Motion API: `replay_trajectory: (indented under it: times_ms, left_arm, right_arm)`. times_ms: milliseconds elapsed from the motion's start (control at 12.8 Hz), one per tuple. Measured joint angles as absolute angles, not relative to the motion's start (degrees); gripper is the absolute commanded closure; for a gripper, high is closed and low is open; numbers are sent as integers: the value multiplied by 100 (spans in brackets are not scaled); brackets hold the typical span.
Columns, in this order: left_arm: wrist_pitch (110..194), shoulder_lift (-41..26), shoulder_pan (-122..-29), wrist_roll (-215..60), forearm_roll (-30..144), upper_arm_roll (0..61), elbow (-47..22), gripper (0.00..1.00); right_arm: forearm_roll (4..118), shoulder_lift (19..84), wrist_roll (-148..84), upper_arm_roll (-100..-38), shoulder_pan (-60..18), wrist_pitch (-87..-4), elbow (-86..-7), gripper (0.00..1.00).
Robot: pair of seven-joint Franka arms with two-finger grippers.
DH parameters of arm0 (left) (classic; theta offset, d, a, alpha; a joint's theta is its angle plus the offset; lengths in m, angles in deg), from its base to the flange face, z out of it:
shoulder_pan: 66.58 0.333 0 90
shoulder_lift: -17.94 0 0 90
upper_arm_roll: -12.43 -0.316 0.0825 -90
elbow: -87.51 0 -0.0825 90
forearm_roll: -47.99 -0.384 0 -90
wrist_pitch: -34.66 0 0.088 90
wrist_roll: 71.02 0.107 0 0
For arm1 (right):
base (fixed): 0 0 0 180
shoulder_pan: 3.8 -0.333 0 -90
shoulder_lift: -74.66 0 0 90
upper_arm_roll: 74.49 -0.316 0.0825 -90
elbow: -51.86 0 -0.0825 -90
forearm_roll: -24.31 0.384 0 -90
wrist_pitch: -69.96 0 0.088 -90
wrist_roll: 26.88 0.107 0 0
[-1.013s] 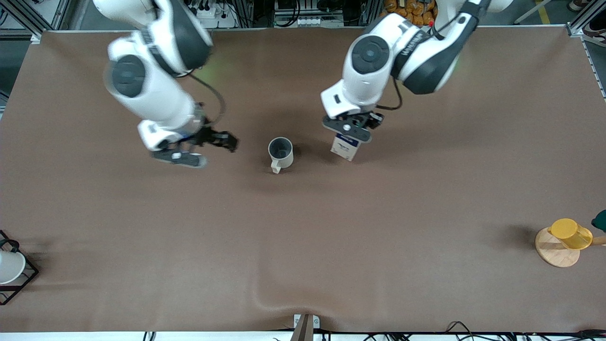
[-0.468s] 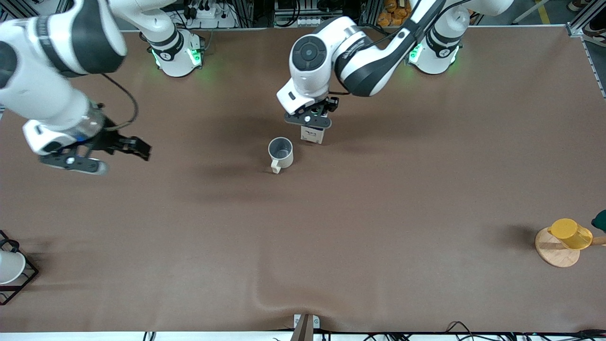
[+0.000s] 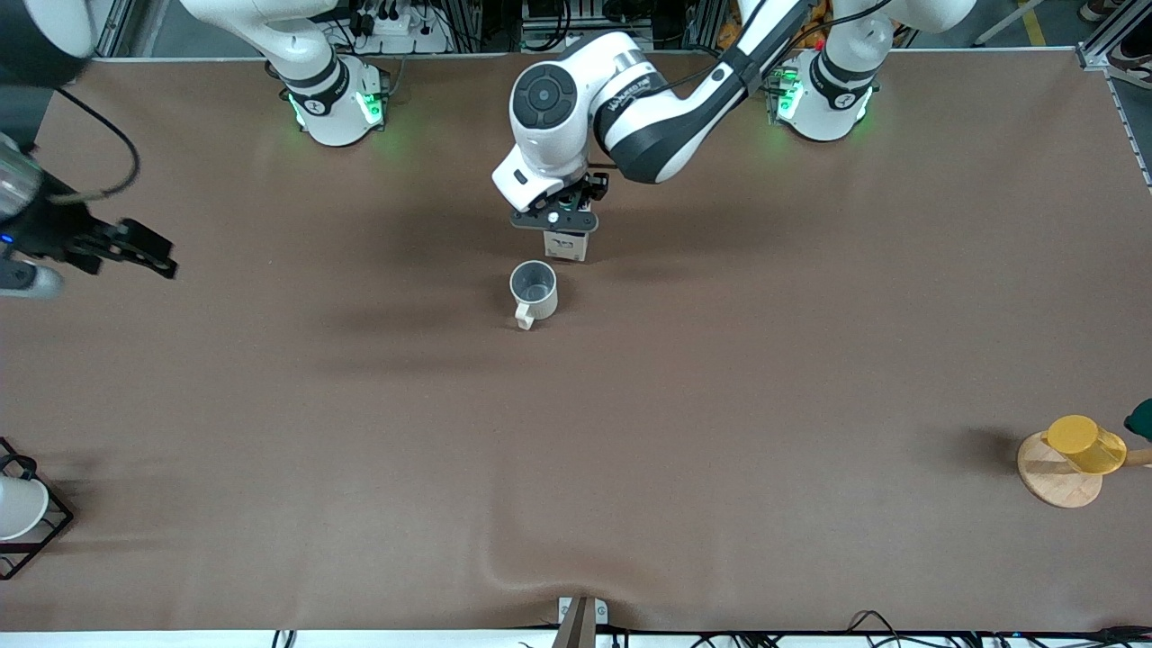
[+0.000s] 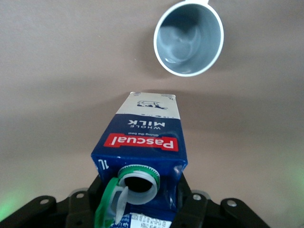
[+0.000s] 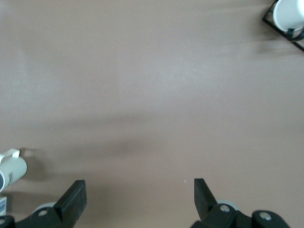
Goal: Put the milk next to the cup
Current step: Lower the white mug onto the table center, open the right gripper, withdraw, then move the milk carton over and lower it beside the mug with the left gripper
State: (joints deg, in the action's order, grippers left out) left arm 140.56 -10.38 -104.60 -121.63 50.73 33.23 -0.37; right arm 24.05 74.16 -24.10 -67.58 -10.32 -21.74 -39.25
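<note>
Front view: since the earlier frames the left gripper (image 3: 555, 221) has carried the milk (image 3: 566, 246) a short way across the table and now holds it just beside the cup (image 3: 535, 291), on the side farther from the camera; carton and cup stand close but do not seem to touch. Whether the carton's base rests on the table (image 3: 720, 378) cannot be told. The right gripper (image 3: 135, 252) has pulled away from its earlier place near the cup and is now over the table's edge at the right arm's end, fingers spread and holding nothing. The cup has not moved; its handle points toward the camera and its dark grey inside looks empty. A yellow cup (image 3: 1084, 444) hangs on a wooden mug stand with a round base at the left arm's end. A white cup (image 3: 18, 506) sits in a black wire frame (image 3: 40, 531) at the right arm's end.

Left wrist view: the left gripper's fingers are clamped on the milk (image 4: 142, 152) at its dark blue top; the green cap (image 4: 110, 202) hangs open beside the spout. Ahead of the gripper the cup (image 4: 189, 39) shows a bare grey bottom.

Right wrist view: the right gripper (image 5: 137, 197) has its fingers (image 5: 72, 199) wide apart over bare table (image 5: 152, 95). The cup (image 5: 10, 170) shows at one edge, the white cup (image 5: 289, 13) in its frame in a corner.
</note>
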Motion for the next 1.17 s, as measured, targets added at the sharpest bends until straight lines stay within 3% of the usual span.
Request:
replay_trajectory:
  times_ms: [545, 857, 1169]
  left_arm:
    - [14059, -1422, -10662, -12429, 5077, 3308, 365, 48]
    - [14064, -1543, -10661, -12445, 5077, 3281, 513, 47]
    - [14164, -1726, -10701, -12798, 5077, 3281, 712, 47]
  right_arm:
    - [2572, 7189, -2698, -6776, -622, -1739, -3283, 0]
    - [2580, 7155, -2705, -7245, -178, -1527, -3185, 0]
    - [2580, 7152, -2704, -7293, -163, -1341, -3149, 0]
